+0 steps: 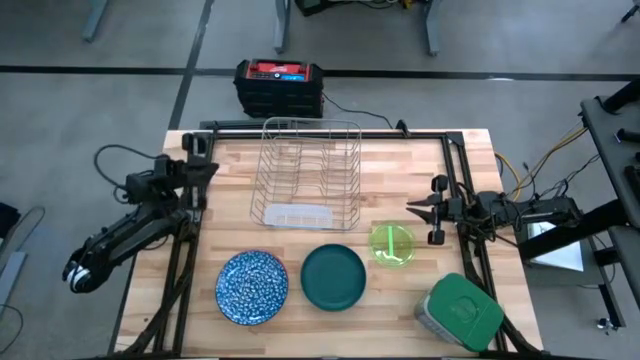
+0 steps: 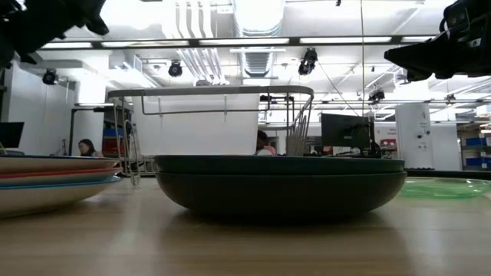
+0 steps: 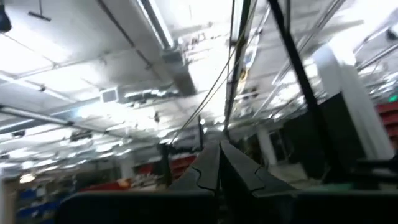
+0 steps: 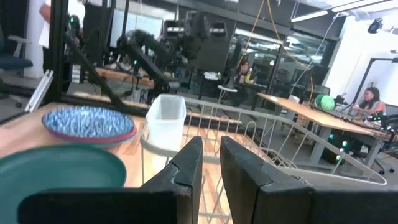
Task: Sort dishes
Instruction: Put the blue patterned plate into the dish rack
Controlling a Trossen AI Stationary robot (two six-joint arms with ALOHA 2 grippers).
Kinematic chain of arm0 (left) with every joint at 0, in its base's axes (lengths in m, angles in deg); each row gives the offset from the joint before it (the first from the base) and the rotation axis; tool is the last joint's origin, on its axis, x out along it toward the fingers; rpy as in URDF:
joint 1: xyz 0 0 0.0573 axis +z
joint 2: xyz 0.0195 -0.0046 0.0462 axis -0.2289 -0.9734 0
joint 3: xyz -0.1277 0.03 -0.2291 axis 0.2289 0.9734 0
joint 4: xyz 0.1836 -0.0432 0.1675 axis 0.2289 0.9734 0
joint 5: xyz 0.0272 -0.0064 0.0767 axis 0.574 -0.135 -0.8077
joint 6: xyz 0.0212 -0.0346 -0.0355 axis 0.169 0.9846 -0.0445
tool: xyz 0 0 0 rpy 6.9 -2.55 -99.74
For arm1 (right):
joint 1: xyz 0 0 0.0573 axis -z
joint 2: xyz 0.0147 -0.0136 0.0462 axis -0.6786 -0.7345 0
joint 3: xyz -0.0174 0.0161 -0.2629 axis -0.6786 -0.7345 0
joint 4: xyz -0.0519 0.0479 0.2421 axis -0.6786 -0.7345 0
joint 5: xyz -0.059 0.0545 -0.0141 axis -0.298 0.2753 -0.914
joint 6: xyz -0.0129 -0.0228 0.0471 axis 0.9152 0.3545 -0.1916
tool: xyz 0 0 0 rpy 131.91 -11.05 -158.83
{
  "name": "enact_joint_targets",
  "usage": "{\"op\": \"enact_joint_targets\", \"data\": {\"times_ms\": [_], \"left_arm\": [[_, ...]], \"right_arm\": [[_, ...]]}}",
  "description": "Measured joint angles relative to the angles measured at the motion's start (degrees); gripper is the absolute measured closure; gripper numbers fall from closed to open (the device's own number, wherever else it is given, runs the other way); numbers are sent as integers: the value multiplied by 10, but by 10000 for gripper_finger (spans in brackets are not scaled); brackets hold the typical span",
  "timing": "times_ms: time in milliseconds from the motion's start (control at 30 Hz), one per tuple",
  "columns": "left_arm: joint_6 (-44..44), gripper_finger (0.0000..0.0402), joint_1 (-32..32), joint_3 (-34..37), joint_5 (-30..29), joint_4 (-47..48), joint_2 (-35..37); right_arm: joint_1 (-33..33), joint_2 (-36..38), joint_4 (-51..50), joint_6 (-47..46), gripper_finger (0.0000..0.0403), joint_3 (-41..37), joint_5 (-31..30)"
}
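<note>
Three dishes lined along near edge: blue-speckled plate [image 1: 252, 287], dark green plate [image 1: 333, 276], neon-green bowl [image 1: 392, 243]. Left gripper [image 1: 205, 170] closed, right gripper [image 1: 425, 216] parted.

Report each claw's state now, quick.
Left claw: shut, holding nothing, raised at the table's left edge.
Right claw: open, empty, beside the translucent neon-green bowl.

The left tool [image 1: 205, 172] is at the middle left of the high view, its arm bent toward the lower left, fingers pressed together. The right tool [image 1: 424, 209] is at the middle right, fingers slightly parted, pointing left.
</note>
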Motion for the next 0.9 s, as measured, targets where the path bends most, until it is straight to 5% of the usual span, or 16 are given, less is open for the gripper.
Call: {"op": "enact_joint_targets", "data": {"times_ms": [400,600,767,900], "left_arm": [[44,401,-64,0,25,9,-24],[59,401,-106,0,-34,9,-43],[85,401,-174,0,-26,37,-56],[22,401,-245,-5,-105,113,-56]], "right_arm": [[0,-49,48,31,373,91,-15],[0,-163,49,36,379,181,-16],[0,-284,46,40,380,255,-16],[0,-370,45,44,378,310,-16]]}}
